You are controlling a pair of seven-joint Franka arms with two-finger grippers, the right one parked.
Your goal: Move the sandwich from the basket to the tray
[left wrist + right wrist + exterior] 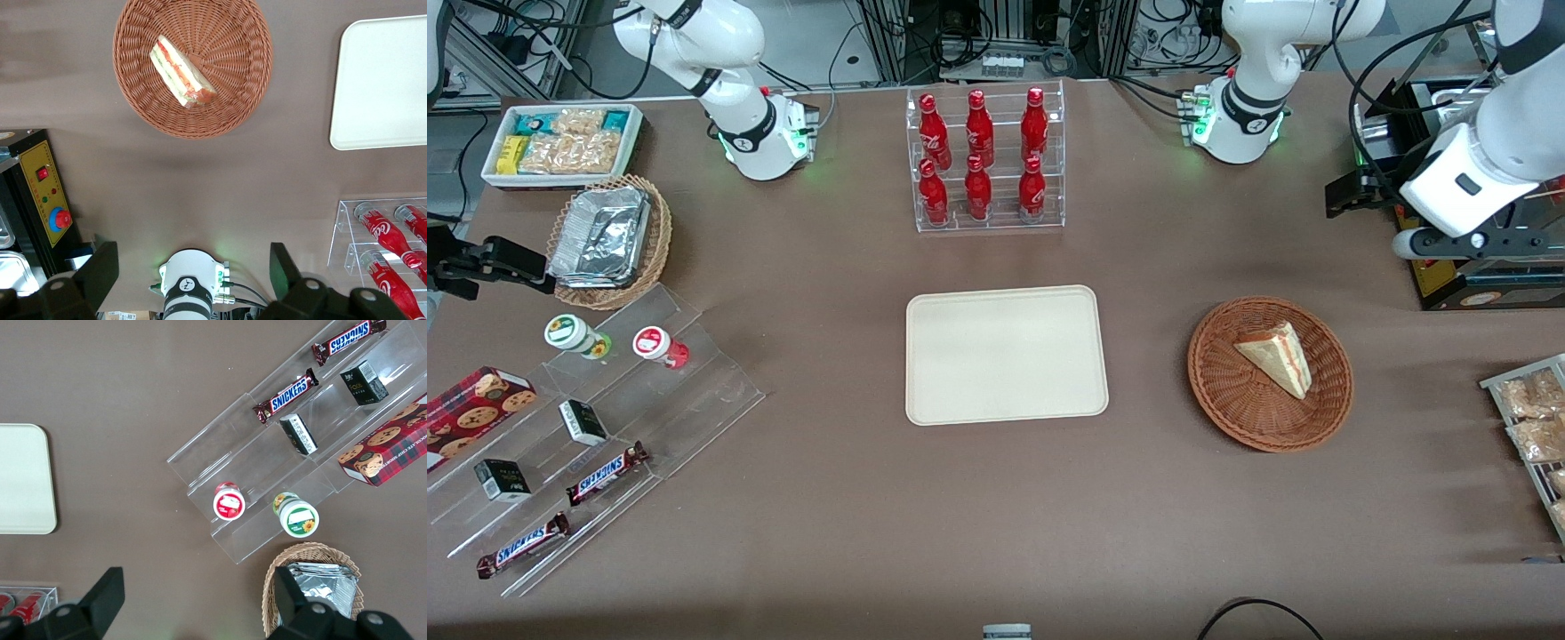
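The sandwich lies in the wicker basket, untouched; the tray beside it on the counter holds nothing. The gripper hangs high, well apart from the basket, jaws wide and empty. Everything remains to do.

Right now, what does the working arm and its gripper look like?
The left arm is glossy white with rounded casings, black joint bands and black cables alongside. Its gripper, high above the table near the basket, has two black wedge-shaped fingers, open.

Brown-covered table under even light, cable-strewn metal racks at its edge.
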